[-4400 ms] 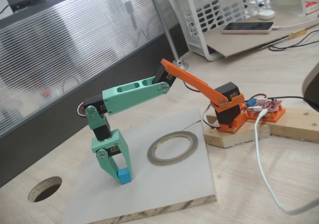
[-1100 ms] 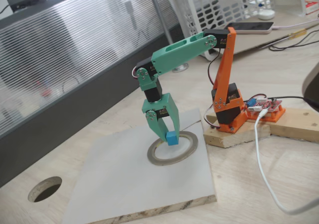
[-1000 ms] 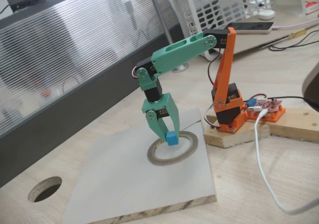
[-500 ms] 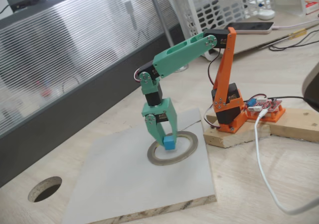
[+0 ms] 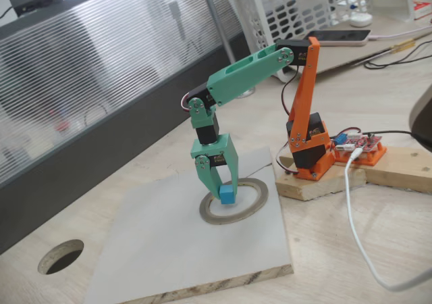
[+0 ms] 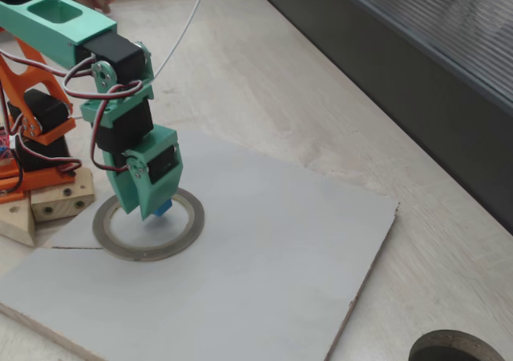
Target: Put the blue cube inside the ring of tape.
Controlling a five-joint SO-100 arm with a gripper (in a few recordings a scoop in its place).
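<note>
My green gripper (image 5: 225, 192) points straight down, shut on the blue cube (image 5: 227, 195), which sits between its fingertips. The cube hangs low inside the ring of tape (image 5: 259, 196), just left of the middle of its opening in this fixed view. From the other side, the gripper (image 6: 151, 210) covers most of the cube (image 6: 163, 208), which sits over the middle of the grey ring (image 6: 192, 221). Whether the cube touches the board inside the ring, I cannot tell.
The ring lies on a pale grey board (image 5: 169, 250) on the wooden table. The arm's orange base (image 5: 310, 152) stands on a wood block to the right, with a white cable (image 5: 356, 230) beside it. A round hole (image 5: 61, 255) is cut in the table at the left.
The gripper carried the cube from the board's left side over to the ring. In the last half second it shifted slightly within the opening.
</note>
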